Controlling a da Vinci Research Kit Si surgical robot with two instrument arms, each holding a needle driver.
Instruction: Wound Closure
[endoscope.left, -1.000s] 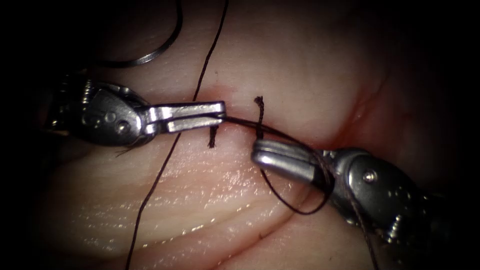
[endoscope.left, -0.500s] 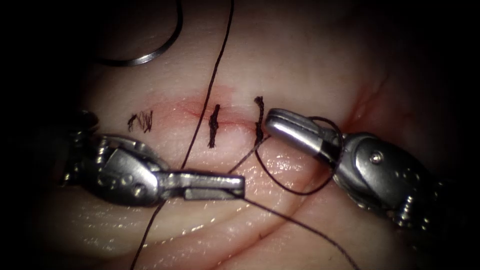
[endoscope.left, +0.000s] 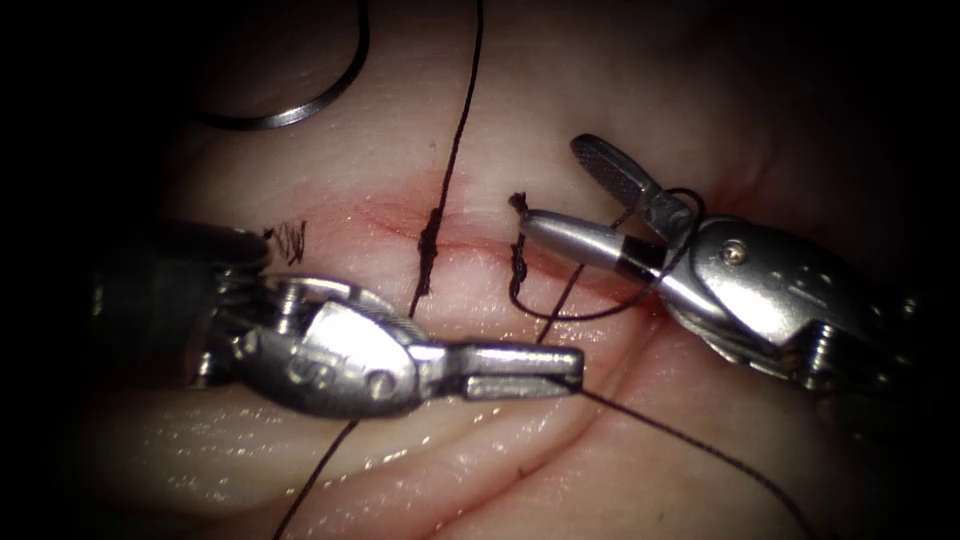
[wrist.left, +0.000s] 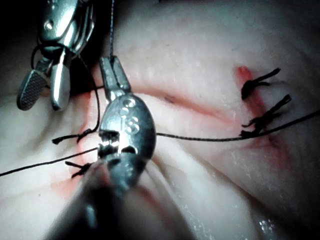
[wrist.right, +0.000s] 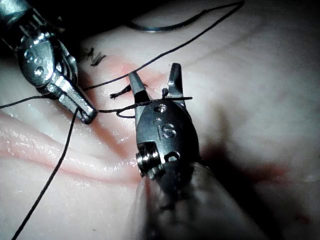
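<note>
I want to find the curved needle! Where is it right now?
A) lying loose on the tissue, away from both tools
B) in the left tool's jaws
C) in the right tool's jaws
A: the needle lies free on the tissue; the left tool is shut on thread, and the right tool is open.

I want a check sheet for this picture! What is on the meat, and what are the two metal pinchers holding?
Surface: tissue, pale and glossy, with a reddish cut running across it.
Job's things: needle lies free on the tissue, above the cut toward the left, not in the tissue. Thread crosses the cut; a loop hangs round the right tool.
Clutter: finished stitches with cut ends along the cut; red fluid at the cut.
Grippers: left tool jaws shut on the thread; right tool jaws open, holding nothing.
Cables: nothing seen.
Surroundings: dark.
</note>
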